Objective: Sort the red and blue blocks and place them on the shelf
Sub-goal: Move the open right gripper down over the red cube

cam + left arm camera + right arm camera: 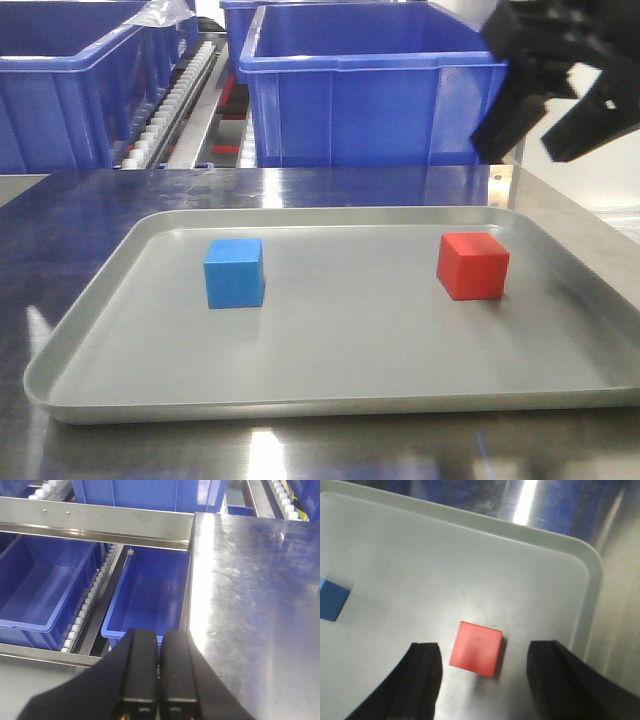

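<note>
The red block (473, 265) sits on the right side of a shallow grey tray (90, 330), and the blue block (235, 272) sits on its left side. My right gripper (530, 140) hangs open well above the red block. In the right wrist view the red block (476, 648) lies below, between the spread fingers (426, 672), untouched, and the blue block (332, 600) shows at the left edge. My left gripper (159, 636) is shut on nothing, hovering by the shelf (100, 522) beside the tabletop.
Large blue bins (370, 95) stand on the shelf's white roller tracks (175, 100) behind the steel tabletop (560, 200). More blue bins (150, 590) sit on a lower tier under my left gripper. The tray rim (590, 580) curves close to the right finger.
</note>
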